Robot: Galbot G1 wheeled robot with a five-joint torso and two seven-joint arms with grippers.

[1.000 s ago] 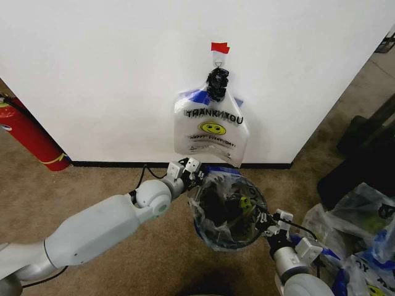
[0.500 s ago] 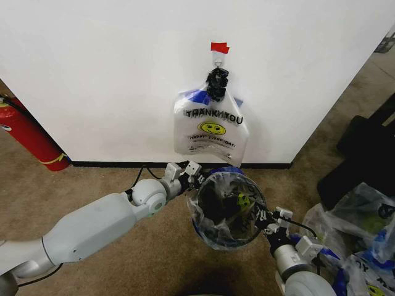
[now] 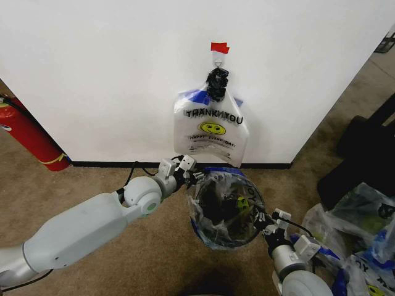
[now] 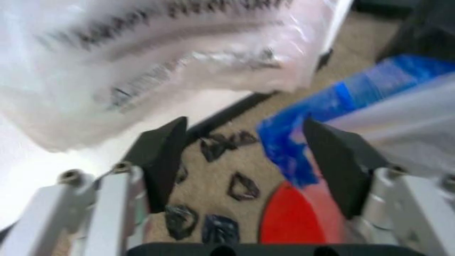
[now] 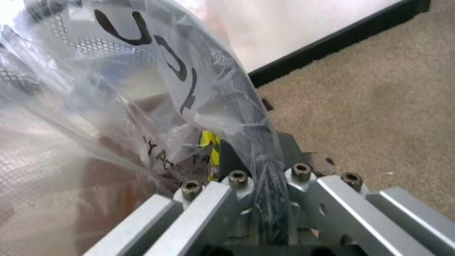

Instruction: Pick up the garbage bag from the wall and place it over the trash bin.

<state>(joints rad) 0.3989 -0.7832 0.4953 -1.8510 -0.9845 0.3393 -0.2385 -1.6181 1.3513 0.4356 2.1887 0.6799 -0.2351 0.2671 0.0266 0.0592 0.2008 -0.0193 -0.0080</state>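
A see-through garbage bag [image 3: 210, 233] with blue edges lies draped over the round trash bin [image 3: 217, 206], whose dark inside shows through it. A second garbage bag [image 3: 213, 128] with "THANK YOU" lettering and a smiley hangs from the hook on the white wall [image 3: 111, 74]. My left gripper [image 3: 180, 168] is at the bin's left rim, open; in the left wrist view the bag's blue edge [image 4: 288, 144] sits between the fingers [image 4: 165, 154] above a rounded red shape [image 4: 291, 221]. My right gripper [image 3: 271, 223] [image 5: 242, 184] is at the right rim, shut on the bag's film [image 5: 213, 101].
A red fire extinguisher [image 3: 31, 139] leans at the wall on the left. A large black bag [image 3: 364, 154] and lumpy clear bags [image 3: 355, 213] crowd the right side. Brown carpet [image 3: 92, 185] lies open to the bin's left.
My left gripper has drawn a little to the left, off the bin's rim. The right gripper and both bags have stayed nearly in place.
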